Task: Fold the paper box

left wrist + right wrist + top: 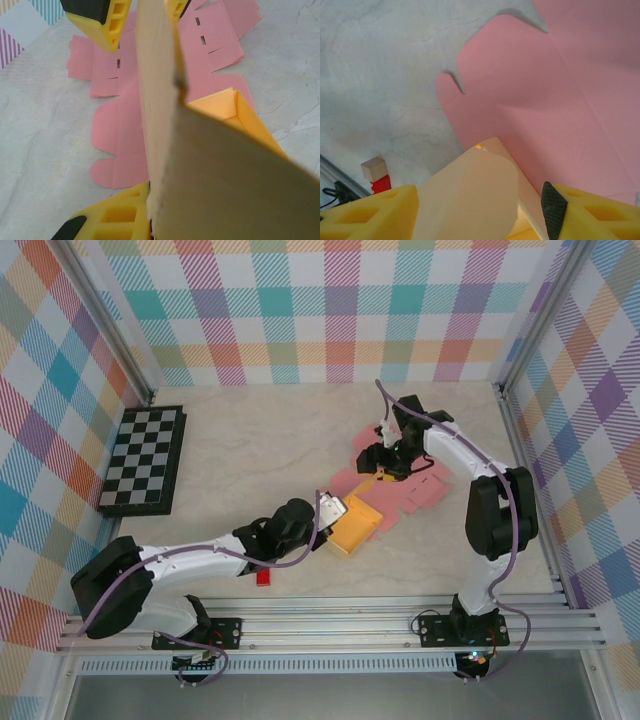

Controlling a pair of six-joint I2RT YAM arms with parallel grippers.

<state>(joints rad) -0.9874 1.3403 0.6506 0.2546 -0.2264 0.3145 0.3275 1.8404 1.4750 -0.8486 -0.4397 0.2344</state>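
We see two arms of the same build. The left arm [190,558] and the right arm [460,450] both have white tubular links set between bulky black joint housings. A lilac cable [381,392] loops along each one, and each ends in a black base plate [462,628]. The right gripper [480,190] has bright yellow fingers [370,212], moulded with hollow cells and tipped with black pads [552,202]. The left gripper [335,510] has a matching yellow finger [112,217].
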